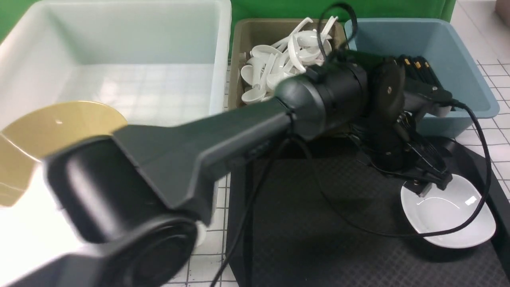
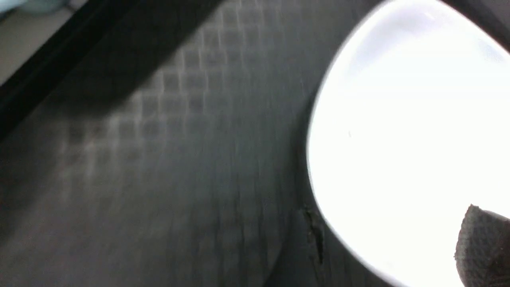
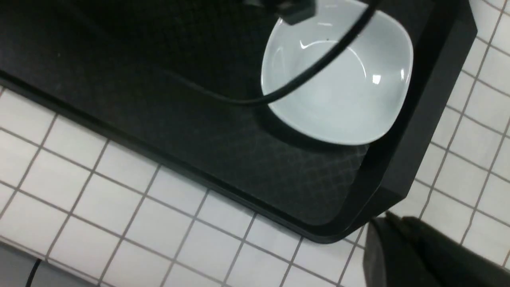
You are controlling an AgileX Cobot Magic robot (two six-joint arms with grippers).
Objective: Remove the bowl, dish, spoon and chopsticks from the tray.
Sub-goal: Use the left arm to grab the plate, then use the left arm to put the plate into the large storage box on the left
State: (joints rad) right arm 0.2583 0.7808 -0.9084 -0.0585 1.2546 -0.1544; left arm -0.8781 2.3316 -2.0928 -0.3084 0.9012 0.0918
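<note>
**Left hand** (image 1: 427, 187): jaws spread wide and holding nothing, poised at the far-left rim of the dish (image 1: 448, 213). In the left wrist view one textured fingertip (image 2: 484, 249) hangs over the white hollow; contact with the glaze cannot be confirmed.

**Dish:** small, shallow and rounded-square, lying in the near-right part of the tray (image 1: 303, 247), close to its right rim. It is judged light, rigid and brittle, with a glossy surface likely to slip between the pads. The thin upturned rim beside the hand looks the natural hold, with one finger inside and one under the lip, closed gently.

**Right hand** (image 3: 392, 227): fingers together and empty, over the tiled table (image 3: 119, 207) just off the tray's near-right corner.

**Farther out:** the bowl (image 1: 59, 123) shows at the left against the white tub (image 1: 131, 40); whether it rests inside cannot be told. White spoons (image 1: 279, 59) are heaped in the olive bin (image 1: 239, 48).
</note>
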